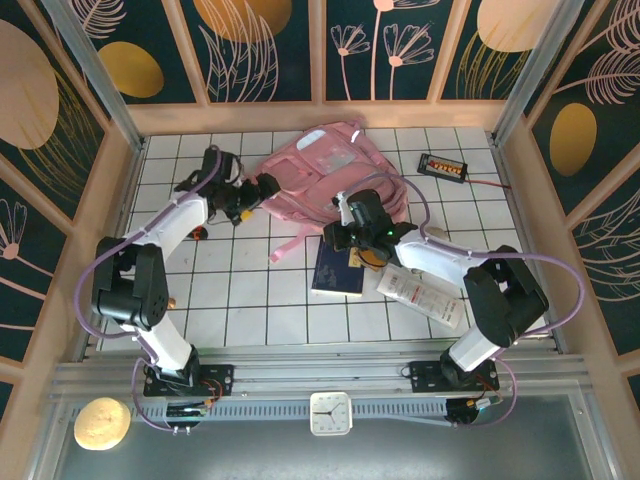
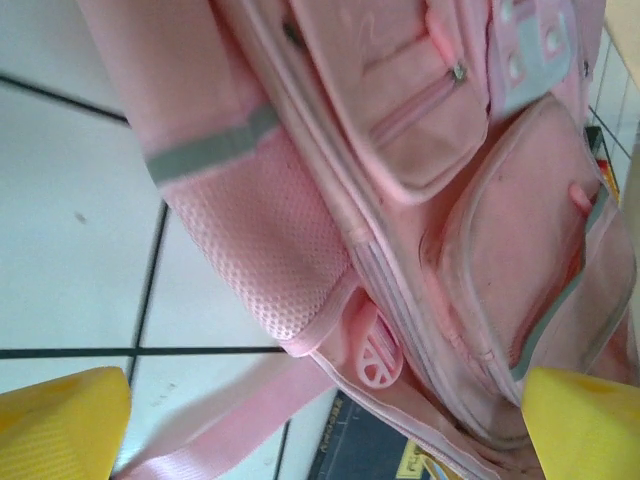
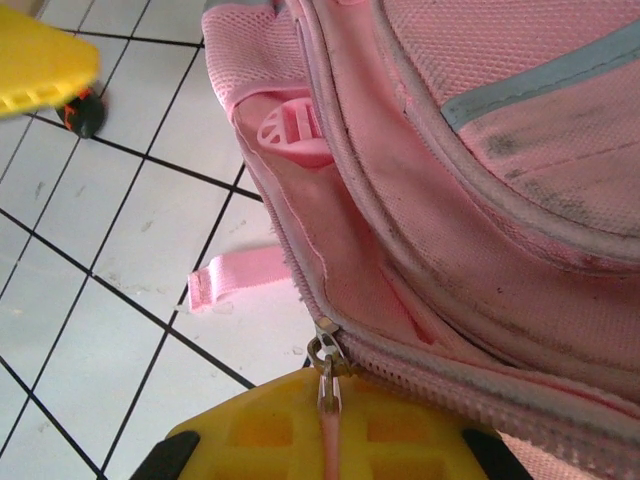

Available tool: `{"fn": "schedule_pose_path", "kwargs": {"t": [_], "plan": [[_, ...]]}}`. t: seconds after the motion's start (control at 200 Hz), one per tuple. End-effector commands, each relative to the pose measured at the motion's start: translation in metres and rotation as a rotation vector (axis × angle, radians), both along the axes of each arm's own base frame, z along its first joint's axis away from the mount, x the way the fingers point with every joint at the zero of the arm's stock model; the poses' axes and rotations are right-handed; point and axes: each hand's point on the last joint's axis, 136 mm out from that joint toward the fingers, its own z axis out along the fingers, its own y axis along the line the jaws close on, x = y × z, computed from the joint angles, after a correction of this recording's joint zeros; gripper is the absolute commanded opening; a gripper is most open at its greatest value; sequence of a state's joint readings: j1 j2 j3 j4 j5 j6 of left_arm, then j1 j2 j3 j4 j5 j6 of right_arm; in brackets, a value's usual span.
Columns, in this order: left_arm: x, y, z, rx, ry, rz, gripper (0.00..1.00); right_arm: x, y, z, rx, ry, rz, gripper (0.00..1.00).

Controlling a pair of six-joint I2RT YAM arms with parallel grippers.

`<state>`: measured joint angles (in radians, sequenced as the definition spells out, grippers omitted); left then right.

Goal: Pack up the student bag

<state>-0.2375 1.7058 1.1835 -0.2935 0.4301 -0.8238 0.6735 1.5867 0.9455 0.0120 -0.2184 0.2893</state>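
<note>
The large soft pink fabric student bag (image 1: 325,175) lies on the white tiled table (image 1: 250,300), just ahead of both grippers. The right gripper (image 3: 328,432) is clenched on its zip pull (image 3: 327,385), seemingly to draw the opening wide. The left gripper (image 2: 322,420) gapes empty, facing its mesh pocket (image 2: 255,255).

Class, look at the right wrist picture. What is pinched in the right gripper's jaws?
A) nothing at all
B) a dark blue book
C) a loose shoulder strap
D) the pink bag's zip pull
D: the zip pull on the student bag runs with its pink tab straight down into the closed jaws of the right gripper.
</note>
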Motion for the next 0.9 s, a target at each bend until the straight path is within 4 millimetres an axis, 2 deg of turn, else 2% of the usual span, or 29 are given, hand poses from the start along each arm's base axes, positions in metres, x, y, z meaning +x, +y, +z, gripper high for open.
{"fn": "schedule_pose_path", "kwargs": {"t": [0.0, 0.085, 0.165, 0.315, 0.445, 0.505, 0.58, 0.605, 0.726, 0.896], "plan": [[0.011, -0.023, -0.010, -0.161, -0.011, 0.023, 0.97, 0.005, 0.013, 0.019, 0.040, -0.035, 0.053, 0.00], [0.017, -0.025, -0.022, -0.180, -0.001, 0.043, 0.91, 0.004, 0.012, 0.017, 0.032, -0.025, 0.055, 0.00], [0.023, -0.023, -0.031, -0.171, 0.005, 0.058, 0.81, 0.004, 0.012, 0.017, 0.028, -0.024, 0.057, 0.00], [0.034, -0.021, -0.049, -0.147, 0.015, 0.079, 0.71, 0.003, 0.010, 0.014, 0.019, -0.012, 0.059, 0.00], [0.044, -0.025, -0.057, -0.164, 0.009, 0.083, 0.42, 0.001, 0.011, 0.004, 0.005, 0.045, 0.061, 0.00], [0.046, -0.024, -0.054, -0.165, -0.004, 0.084, 0.24, 0.000, 0.011, -0.003, -0.012, 0.096, 0.063, 0.00], [0.047, -0.024, -0.050, -0.165, -0.018, 0.084, 0.09, -0.005, 0.013, -0.015, -0.036, 0.186, 0.080, 0.00], [0.047, -0.025, -0.049, -0.166, -0.021, 0.082, 0.00, -0.007, 0.015, -0.018, -0.042, 0.217, 0.082, 0.00], [0.044, -0.027, -0.040, -0.190, -0.041, 0.080, 0.00, -0.016, 0.027, -0.022, -0.026, 0.347, 0.108, 0.00], [0.038, -0.036, -0.032, -0.217, -0.058, 0.081, 0.00, -0.024, 0.054, -0.015, 0.010, 0.460, 0.169, 0.00]]}}
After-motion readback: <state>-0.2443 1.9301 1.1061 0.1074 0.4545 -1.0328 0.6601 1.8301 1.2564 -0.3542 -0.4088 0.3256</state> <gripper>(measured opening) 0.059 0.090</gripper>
